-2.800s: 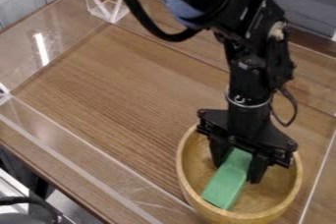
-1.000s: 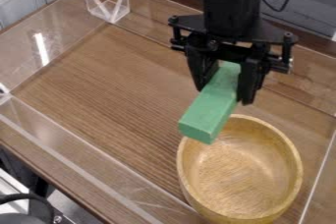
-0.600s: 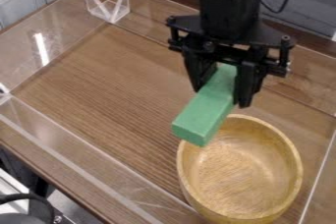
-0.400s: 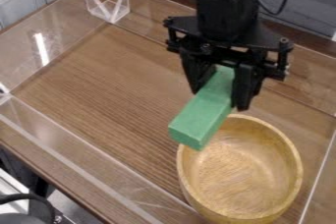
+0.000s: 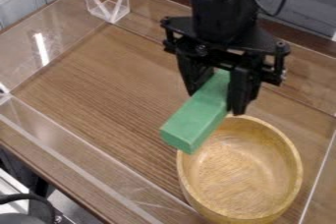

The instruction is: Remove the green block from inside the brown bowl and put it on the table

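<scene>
From the single camera view, the end effector (image 5: 219, 79) is pointing straight down with its fingers pinching the green block (image 5: 197, 118) by its upper end, so the bar hangs tilted in the air, its lower end out over the far-left rim of the brown bowl (image 5: 245, 174). The bowl sits empty at the near right. That looks like the carry step: the block is out and now has to reach the tabletop (image 5: 105, 71). The next move calls for travel left, clear of the rim, then a descent to bare wood before the fingers part. Against the picture a second back, the block has drifted slightly left and the whole hand sits a touch farther left too.
</scene>
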`<state>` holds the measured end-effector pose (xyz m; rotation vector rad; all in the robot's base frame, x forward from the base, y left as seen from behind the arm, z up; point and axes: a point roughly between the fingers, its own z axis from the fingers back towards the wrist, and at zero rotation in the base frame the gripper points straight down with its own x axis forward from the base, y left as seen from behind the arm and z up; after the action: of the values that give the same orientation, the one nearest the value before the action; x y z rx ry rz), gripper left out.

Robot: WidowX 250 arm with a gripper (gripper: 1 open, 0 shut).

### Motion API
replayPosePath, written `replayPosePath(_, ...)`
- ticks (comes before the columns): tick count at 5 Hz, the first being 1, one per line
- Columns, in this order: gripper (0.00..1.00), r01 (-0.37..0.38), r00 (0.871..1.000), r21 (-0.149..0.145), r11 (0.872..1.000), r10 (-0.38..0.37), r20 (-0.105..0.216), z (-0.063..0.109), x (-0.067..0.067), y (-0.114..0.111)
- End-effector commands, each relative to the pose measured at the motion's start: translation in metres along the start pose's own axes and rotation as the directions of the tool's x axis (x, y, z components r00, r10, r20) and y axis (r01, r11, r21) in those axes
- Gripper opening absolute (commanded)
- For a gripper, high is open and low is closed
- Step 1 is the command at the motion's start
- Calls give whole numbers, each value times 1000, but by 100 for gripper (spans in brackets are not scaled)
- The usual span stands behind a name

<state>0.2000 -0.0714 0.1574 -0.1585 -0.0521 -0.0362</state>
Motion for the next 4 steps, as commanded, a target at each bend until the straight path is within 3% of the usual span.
replayPosePath(1, 0, -5, 998, -8, 1000, 5, 59, 19, 7, 11)
replayPosePath(4, 0, -72, 990, 2, 997, 71, 120, 16, 27, 81)
